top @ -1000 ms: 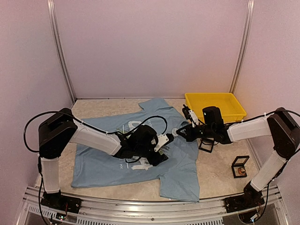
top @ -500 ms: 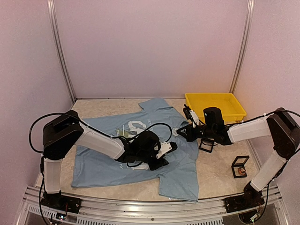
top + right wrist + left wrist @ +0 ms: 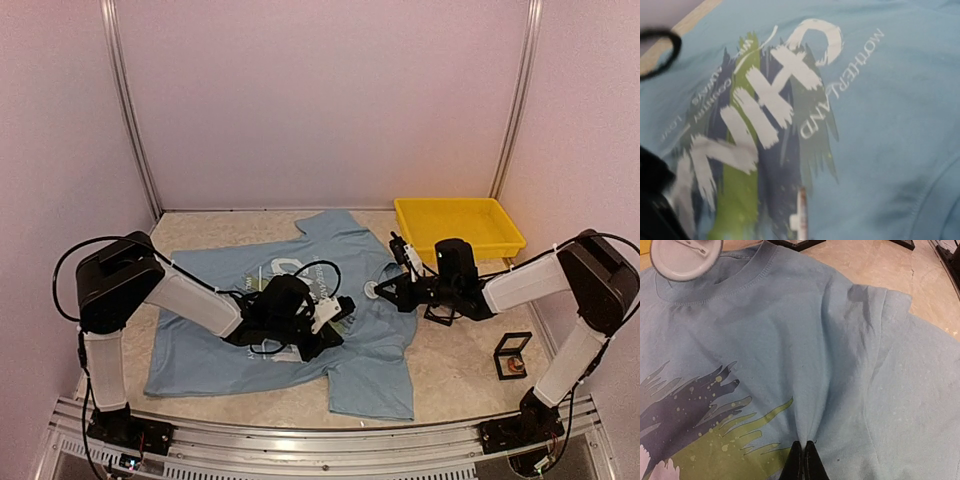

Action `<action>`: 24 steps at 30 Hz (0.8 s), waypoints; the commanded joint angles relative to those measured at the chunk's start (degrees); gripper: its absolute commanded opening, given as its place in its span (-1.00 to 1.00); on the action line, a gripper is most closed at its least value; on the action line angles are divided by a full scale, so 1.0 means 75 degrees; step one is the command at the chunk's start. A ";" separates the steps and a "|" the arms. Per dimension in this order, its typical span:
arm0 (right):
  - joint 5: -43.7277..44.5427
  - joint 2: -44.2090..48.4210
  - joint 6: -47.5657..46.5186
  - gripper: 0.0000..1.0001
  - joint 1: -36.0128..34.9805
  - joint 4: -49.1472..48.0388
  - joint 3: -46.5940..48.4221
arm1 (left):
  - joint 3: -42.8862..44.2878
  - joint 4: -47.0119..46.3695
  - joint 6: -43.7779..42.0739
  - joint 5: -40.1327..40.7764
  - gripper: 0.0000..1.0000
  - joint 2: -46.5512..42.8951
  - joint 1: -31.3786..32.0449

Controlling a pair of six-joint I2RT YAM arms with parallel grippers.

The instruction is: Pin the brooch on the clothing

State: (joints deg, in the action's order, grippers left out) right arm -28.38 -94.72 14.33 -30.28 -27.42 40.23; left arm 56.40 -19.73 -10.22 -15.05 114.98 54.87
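My left gripper (image 3: 343,305) was clenched on a pinch of the T-shirt (image 3: 372,365), which lay spread across the middle of the overhead frame. In my left wrist view only the two dark fingertips (image 3: 797,462) showed at the bottom edge, pressed together, with a ridge of blue cloth running up from them.

My right gripper (image 3: 384,291), just right of centre, was clenched on the brooch (image 3: 371,290), over the shirt near the collar (image 3: 715,287). The brooch's white back sat at the upper left of the left wrist view, cut off by the top edge.

My right wrist view was blurred. I made out the white lettering (image 3: 775,95) and a thin pale sliver at the bottom edge, which I could not identify. A yellow tray (image 3: 460,222) stood at upper right.
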 commanded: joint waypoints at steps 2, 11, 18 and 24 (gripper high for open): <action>-0.0129 -0.0350 -0.0547 -1.00 -0.0284 -0.2161 -0.0912 | -0.0202 -0.0641 0.0345 -0.0911 -1.00 -0.0527 -0.0108; 0.0367 -0.0890 -0.2800 -1.00 -0.1246 -0.4563 -0.1638 | -0.0198 -0.0609 0.0456 -0.1207 -1.00 -0.0775 -0.0141; 0.0949 -0.1341 -0.3909 -1.00 -0.1694 -0.6463 -0.2550 | -0.0196 -0.0491 0.0463 -0.1428 -1.00 -0.0831 -0.0197; 0.1223 -0.1487 -0.4276 -1.00 -0.1991 -0.6259 -0.2633 | -0.0137 -0.0414 0.0489 -0.1501 -1.00 -0.0829 -0.0245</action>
State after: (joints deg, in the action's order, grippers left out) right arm -22.09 -105.14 -13.91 -43.68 -70.46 21.08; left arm 54.98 -22.70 -6.85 -24.25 110.85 53.39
